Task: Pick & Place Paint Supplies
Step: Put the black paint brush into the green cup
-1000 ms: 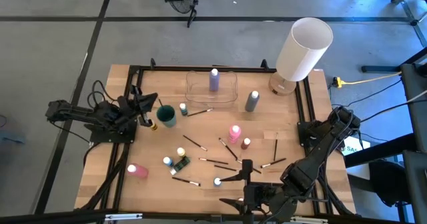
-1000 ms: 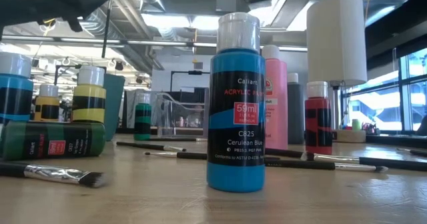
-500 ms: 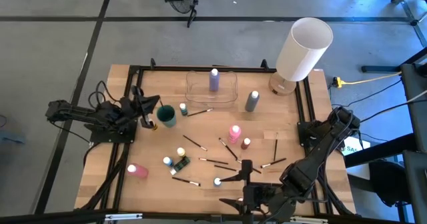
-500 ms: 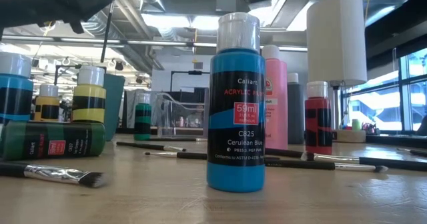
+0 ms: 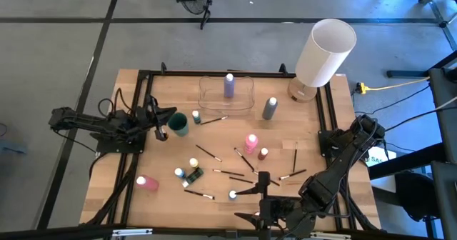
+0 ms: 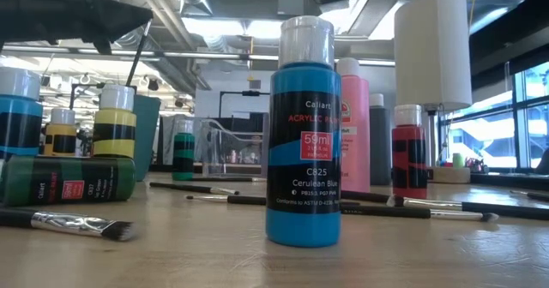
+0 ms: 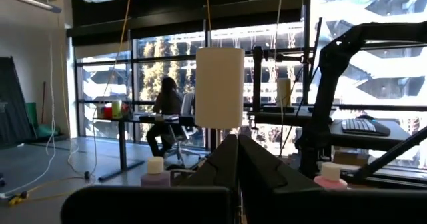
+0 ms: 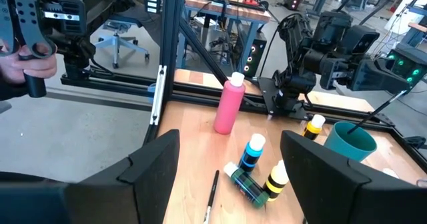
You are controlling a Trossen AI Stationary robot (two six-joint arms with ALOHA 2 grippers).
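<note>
Left hand (image 5: pixel 163 123), clenched on a paintbrush (image 5: pixel 169 115), hovers beside the teal cup (image 5: pixel 178 124) (right hand (image 5: pixel 263 197) released).

Bright paint colours scattered over pale wood

The table (image 5: pixel 285 136) is light honey-brown wood framed by black rails (image 5: pixel 325 118). A blue bottle (image 6: pixel 303 134) wears a black label with a red square and a clear cap; behind it stands a pink bottle (image 6: pixel 353 125), and to the side a red bottle (image 6: pixel 409 151) with a black band and white cap. A yellow bottle (image 6: pixel 114 121) also carries a black band, and a green bottle (image 6: pixel 69 181) lies on its side. The cup (image 5: pixel 178 123) is teal, the lamp (image 5: pixel 325 52) white, the tray (image 5: pixel 226 93) clear with a purple bottle (image 5: pixel 229 85) in it, and a grey bottle (image 5: pixel 269 108) stands nearby. The brushes (image 5: pixel 207 151) are dark-handled with pale tips. Both arms are black.
</note>
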